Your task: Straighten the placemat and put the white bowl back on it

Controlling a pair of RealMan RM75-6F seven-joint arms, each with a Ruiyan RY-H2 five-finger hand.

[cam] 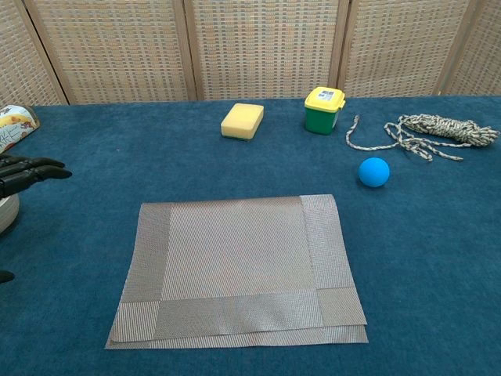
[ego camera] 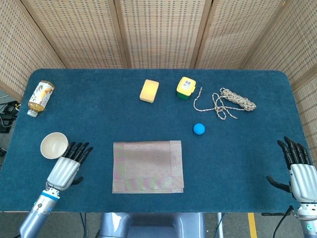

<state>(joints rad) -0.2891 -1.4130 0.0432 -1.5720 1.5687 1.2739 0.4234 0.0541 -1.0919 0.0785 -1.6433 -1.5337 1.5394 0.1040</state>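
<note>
In head view alone, right hand (ego camera: 300,171) (fingers apart) shows.

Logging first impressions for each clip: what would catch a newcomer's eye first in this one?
Probably the striped placemat lying flat at the near middle of the blue table, with nothing on it. Next, the white bowl sitting off to its left, and the left hand open between bowl and mat, holding nothing. The right hand hangs open above the table's far right edge.

Grey woven placemat (ego camera: 148,166), white bowl (ego camera: 53,145), blue ball (ego camera: 198,129), yellow sponge (ego camera: 149,90), dark blue table (ego camera: 99,119)
</note>
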